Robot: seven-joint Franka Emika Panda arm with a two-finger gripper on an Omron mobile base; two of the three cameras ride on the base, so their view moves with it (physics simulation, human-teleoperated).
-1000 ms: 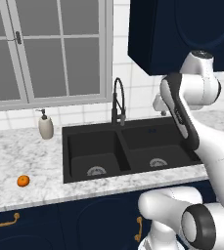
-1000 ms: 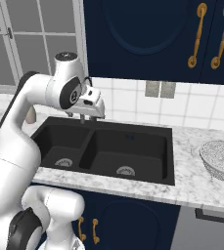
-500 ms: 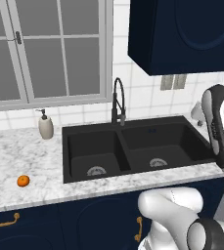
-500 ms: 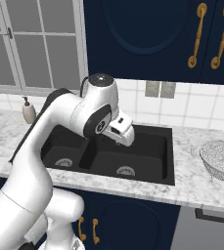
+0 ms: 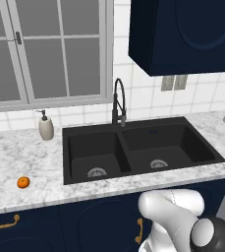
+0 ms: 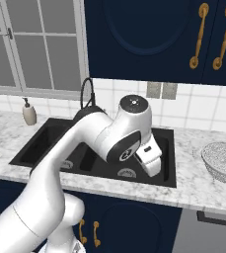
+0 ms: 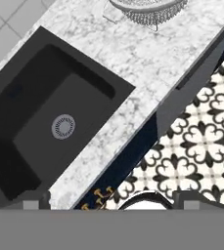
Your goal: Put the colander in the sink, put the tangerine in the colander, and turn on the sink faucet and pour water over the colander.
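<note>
Two basins of the black sink (image 7: 55, 127) lie empty ahead and to one side of the gripper (image 7: 111, 202), whose jaws stand wide apart, holding nothing. Colander (image 7: 145, 10) sits on the marble counter (image 7: 147, 58) well beyond the jaws; tangerine (image 5: 23, 182) rests far off, past the sink.

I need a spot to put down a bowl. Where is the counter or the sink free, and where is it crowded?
Both basins of the sink are bare. The counter is free between the soap bottle and the tangerine. The stretch between the sink and the colander is also bare. The back rim is tighter around the faucet.
</note>
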